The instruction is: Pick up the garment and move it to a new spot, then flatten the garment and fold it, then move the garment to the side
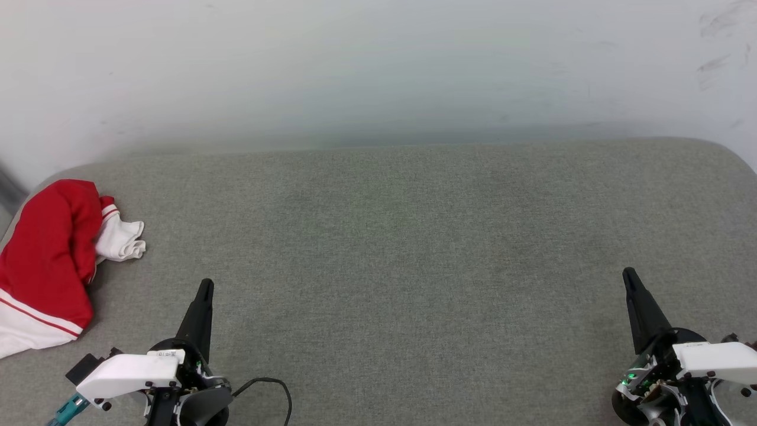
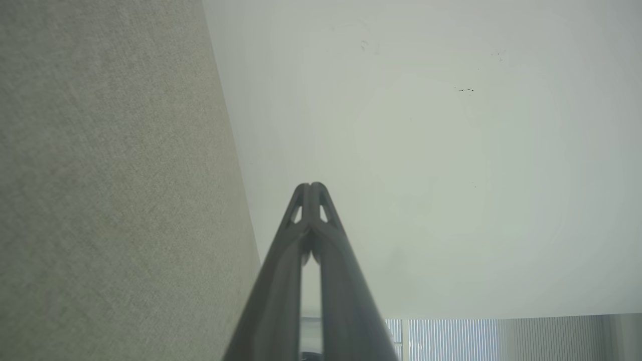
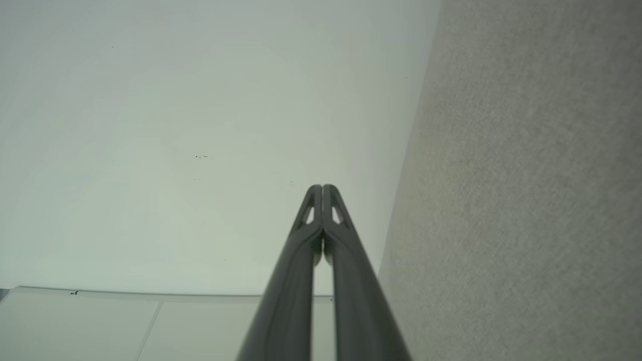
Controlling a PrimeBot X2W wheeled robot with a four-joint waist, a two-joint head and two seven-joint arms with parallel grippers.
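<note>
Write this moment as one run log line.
garment: bunched, far left on grey surface | left gripper: shut, empty | right gripper: shut, empty

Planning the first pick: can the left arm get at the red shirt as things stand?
Probably yes. The garment lies bunched at the left edge of the grey pad, just left of the left gripper, bare pad between them. Its jaws are shut, so they must open first.

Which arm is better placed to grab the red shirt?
Probably the left: the garment lies bunched at the far left, close to the left gripper, while the right gripper sits far across.
</note>
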